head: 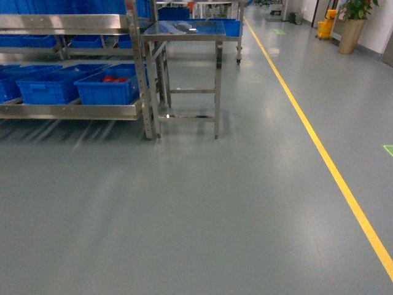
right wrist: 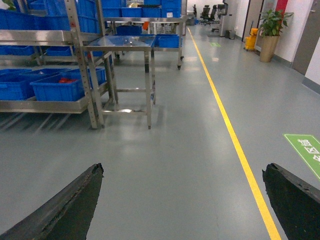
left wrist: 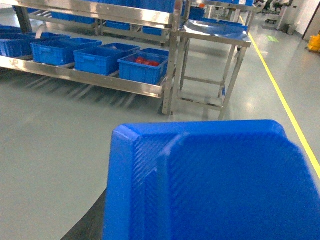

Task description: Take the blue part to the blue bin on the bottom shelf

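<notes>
**Facing the rack from across the floor**

Looking ahead from the head camera, we see a grey glossy floor (head: 202, 215) with a yellow painted line (head: 319, 141) running away on the right. At upper left stands the stainless-steel rack's bottom shelf (head: 73, 110), carrying a row of blue plastic bins (head: 107, 89); the end bin beside the perforated upright holds red pieces (head: 115, 78). Just right of the rack is a flat-topped steel table (head: 187, 31).

We find no arms in the head view. Our left wrist camera is filled by a large blue ribbed plastic part (left wrist: 210, 185), close to the lens; the left gripper itself is hidden, so we cannot tell its grip. Our right gripper (right wrist: 182, 200) shows two black fingers (right wrist: 70, 207) spread wide apart, nothing between them.
</notes>
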Motion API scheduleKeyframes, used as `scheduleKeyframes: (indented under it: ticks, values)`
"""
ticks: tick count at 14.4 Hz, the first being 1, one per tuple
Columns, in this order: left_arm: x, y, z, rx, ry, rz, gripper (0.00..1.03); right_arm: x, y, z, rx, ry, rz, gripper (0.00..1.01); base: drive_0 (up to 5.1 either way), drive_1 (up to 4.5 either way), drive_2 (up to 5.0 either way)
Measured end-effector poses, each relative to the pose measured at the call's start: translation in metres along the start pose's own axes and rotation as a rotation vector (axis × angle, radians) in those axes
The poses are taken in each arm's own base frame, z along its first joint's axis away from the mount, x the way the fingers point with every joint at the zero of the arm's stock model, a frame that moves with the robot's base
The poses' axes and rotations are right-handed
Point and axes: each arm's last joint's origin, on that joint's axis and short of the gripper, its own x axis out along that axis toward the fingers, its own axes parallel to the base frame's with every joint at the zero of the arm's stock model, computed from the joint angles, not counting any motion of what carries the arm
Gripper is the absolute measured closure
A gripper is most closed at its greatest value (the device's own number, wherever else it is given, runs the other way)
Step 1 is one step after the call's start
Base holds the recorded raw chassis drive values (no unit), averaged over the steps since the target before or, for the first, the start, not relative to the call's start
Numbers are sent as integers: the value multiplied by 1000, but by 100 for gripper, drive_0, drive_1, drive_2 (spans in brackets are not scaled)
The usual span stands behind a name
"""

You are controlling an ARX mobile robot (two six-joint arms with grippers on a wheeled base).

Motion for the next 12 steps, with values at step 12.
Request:
scheduleKeyframes:
  ticks: [12]
  values:
    - [0, 0, 0, 2, 3, 1, 60, 0, 0, 0, 0, -5, 0, 3, -9, 394, -412]
